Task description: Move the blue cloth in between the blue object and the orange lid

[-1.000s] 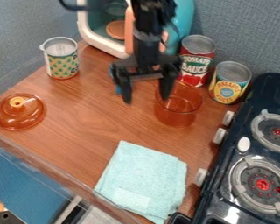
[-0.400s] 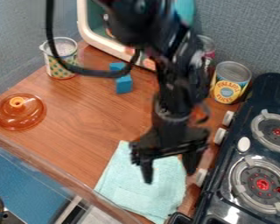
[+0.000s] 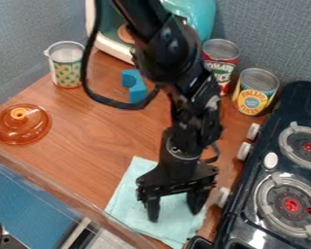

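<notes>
The black gripper (image 3: 175, 214) hangs low over the light blue cloth (image 3: 135, 206), its two fingers apart and nothing visible between them. Folded flat, the cloth lies at the front of the wooden surface; whether the fingertips touch it I cannot tell. At the back centre, left of the arm, stands the blue object (image 3: 134, 85). On the left side rests the orange lid (image 3: 22, 124), a see-through dome with a knob.
A patterned measuring cup (image 3: 68, 68) stands at the back left. Two cans, one of tomato sauce (image 3: 220, 59) and one of pineapple (image 3: 255, 91), are at the back right. The stove (image 3: 280, 170) borders the right side, and a raised edge (image 3: 67, 197) runs along the front left.
From the back centre the gripper has come forward and down over the cloth. Since the middle frame it has shifted slightly lower and to the left. The cloth has not moved.
</notes>
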Robot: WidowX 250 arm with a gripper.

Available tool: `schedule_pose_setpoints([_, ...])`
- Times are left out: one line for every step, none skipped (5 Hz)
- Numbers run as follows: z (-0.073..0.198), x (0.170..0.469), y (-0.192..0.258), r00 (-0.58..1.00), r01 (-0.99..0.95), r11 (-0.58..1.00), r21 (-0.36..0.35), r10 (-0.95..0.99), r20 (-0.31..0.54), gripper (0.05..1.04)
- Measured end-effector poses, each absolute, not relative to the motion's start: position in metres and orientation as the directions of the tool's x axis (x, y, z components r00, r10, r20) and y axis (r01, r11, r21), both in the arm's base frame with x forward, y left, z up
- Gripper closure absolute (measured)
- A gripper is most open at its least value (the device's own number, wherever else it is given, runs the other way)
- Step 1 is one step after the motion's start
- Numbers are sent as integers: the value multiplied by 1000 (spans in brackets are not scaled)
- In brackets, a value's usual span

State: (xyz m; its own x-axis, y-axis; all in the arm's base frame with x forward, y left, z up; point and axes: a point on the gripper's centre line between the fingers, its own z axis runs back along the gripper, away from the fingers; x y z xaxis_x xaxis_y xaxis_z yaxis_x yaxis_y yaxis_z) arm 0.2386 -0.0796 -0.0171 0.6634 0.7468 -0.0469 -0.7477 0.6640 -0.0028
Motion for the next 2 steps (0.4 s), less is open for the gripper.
schedule_pose_setpoints([-21,243,-78,676,-737,676,-15,736,-25,82])
schedule_pose_setpoints([-24,245,-74,689,-724,689,-6,724,-2,81])
